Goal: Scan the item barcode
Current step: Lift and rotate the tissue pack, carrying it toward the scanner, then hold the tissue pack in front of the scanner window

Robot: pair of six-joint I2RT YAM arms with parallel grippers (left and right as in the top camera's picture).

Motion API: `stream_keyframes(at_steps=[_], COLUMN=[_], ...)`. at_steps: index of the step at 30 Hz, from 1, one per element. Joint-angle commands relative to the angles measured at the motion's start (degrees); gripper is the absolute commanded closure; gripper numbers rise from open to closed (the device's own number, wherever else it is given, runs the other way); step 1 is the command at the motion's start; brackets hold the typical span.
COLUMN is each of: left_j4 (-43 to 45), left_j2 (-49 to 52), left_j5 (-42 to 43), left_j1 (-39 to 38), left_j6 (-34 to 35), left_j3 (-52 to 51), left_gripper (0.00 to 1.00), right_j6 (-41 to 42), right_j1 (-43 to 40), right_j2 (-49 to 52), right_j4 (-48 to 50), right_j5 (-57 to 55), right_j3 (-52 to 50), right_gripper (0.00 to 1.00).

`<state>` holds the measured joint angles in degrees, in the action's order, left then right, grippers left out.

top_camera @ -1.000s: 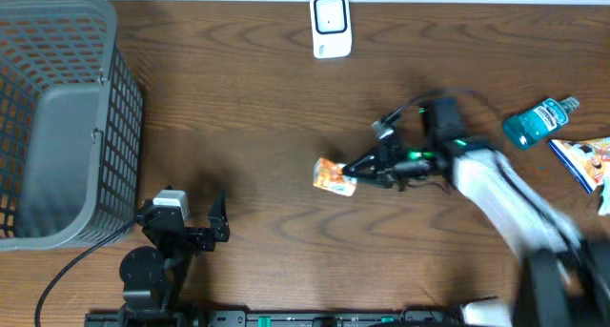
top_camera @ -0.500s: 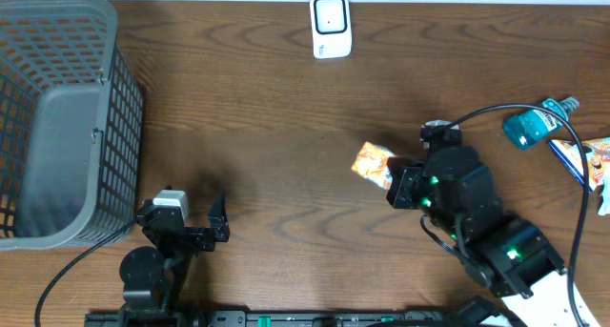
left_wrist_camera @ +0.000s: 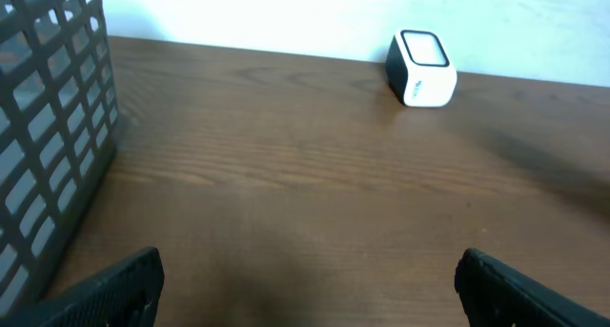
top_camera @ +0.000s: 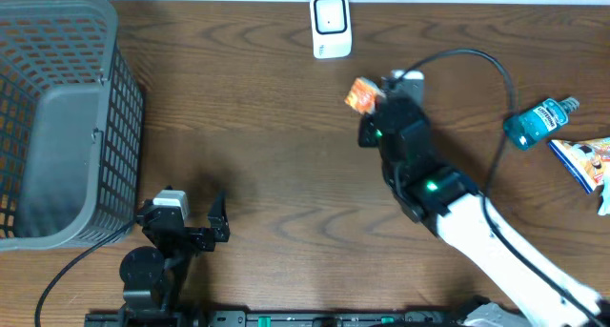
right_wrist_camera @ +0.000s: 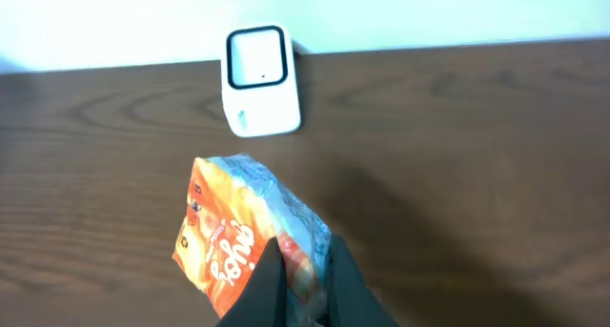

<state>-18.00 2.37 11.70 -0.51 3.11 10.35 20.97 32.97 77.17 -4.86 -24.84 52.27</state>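
Observation:
An orange snack packet hangs above the table just right of and in front of the white scanner. My right gripper is shut on it. In the right wrist view the fingers pinch the packet's lower edge at the right gripper, and the scanner stands behind it with its dark-rimmed window up. No barcode shows on the packet. My left gripper rests open at the front left, with nothing between its fingers; the scanner is far ahead of it.
A grey mesh basket fills the left side and shows in the left wrist view. A blue bottle and a flat printed packet lie at the right edge. The right arm's black cable arcs over the table.
My right arm has carried the snack packet from the middle of the table up and back toward the scanner. The left arm has not moved.

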Motion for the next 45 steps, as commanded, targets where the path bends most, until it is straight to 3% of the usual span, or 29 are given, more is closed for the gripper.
stream_keyframes(at_steps=[1, 7, 12, 17, 45], left_j4=[0.0, 0.0, 0.0, 0.0, -0.02], left_j2=[-0.24, -0.24, -0.24, -0.24, -0.24], left_j5=[0.31, 0.31, 0.33, 0.33, 0.33], left_j1=[-0.17, -0.17, -0.17, -0.17, -0.17], left_j6=[-0.31, -0.31, -0.31, -0.31, -0.31], left_j3=[0.68, 0.68, 0.68, 0.68, 0.68], left_gripper=[0.02, 0.02, 0.02, 0.03, 0.02], right_j6=[-6.93, -7.65, -17.27, -19.32, -19.58], right_j1=[0.5, 0.48, 0.5, -0.94, -7.5], right_j2=[5.27, 13.9, 22.14, 28.79, 54.75], right_j4=[5.49, 18.18, 36.46, 49.4, 43.6], right_j5=[-2.05, -1.36, 2.14, 2.27, 3.8], right_j3=[-0.02, -0.02, -0.02, 0.52, 35.47], right_gripper=[0.99, 0.99, 0.99, 0.99, 0.99])
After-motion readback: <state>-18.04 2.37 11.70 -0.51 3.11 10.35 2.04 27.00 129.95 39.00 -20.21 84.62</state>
